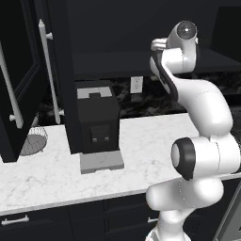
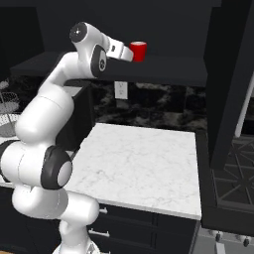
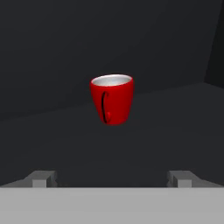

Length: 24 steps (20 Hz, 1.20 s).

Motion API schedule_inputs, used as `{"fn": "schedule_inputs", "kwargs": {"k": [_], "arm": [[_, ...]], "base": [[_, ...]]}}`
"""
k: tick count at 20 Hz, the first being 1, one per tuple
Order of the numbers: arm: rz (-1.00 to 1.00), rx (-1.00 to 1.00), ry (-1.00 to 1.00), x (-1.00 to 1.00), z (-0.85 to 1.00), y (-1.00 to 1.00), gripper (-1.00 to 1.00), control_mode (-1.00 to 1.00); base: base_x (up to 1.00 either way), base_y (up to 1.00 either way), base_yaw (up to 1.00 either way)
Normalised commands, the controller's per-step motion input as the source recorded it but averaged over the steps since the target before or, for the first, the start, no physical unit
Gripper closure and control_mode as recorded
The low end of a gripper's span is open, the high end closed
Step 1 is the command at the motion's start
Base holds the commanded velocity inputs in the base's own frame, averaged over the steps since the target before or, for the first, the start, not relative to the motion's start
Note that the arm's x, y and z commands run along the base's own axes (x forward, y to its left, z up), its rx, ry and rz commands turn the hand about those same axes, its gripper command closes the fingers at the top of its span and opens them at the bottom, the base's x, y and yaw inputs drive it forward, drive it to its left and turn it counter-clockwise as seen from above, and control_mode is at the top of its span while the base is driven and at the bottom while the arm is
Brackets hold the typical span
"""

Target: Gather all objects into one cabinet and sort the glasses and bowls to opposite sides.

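Red mug upright, rim up, handle toward camera.

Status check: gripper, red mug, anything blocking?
Gripper open, empty, short of the mug. Red mug upright on the dark cabinet shelf, handle toward the hand. Nothing between fingertips and mug.
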Motion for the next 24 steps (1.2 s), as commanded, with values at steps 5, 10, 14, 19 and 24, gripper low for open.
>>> {"fn": "schedule_inputs", "kwargs": {"k": [5, 10, 14, 19, 24], "arm": [[0.0, 0.0, 0.0, 0.23, 0.0, -0.01, -1.0, -1.0], [0.0, 0.0, 0.0, 0.23, 0.0, -0.08, -1.0, -1.0], [0.0, 0.0, 0.0, 0.34, 0.0, -0.11, -1.0, -1.0], [0.0, 0.0, 0.0, 0.23, 0.0, -0.05, -1.0, -1.0], [-0.04, 0.0, 0.0, 0.11, 0.0, -0.02, -1.0, -1.0]], "base": [[0.0, 0.0, 0.0], [0.0, 0.0, 0.0], [0.0, 0.0, 0.0], [0.0, 0.0, 0.0], [0.0, 0.0, 0.0]]}}
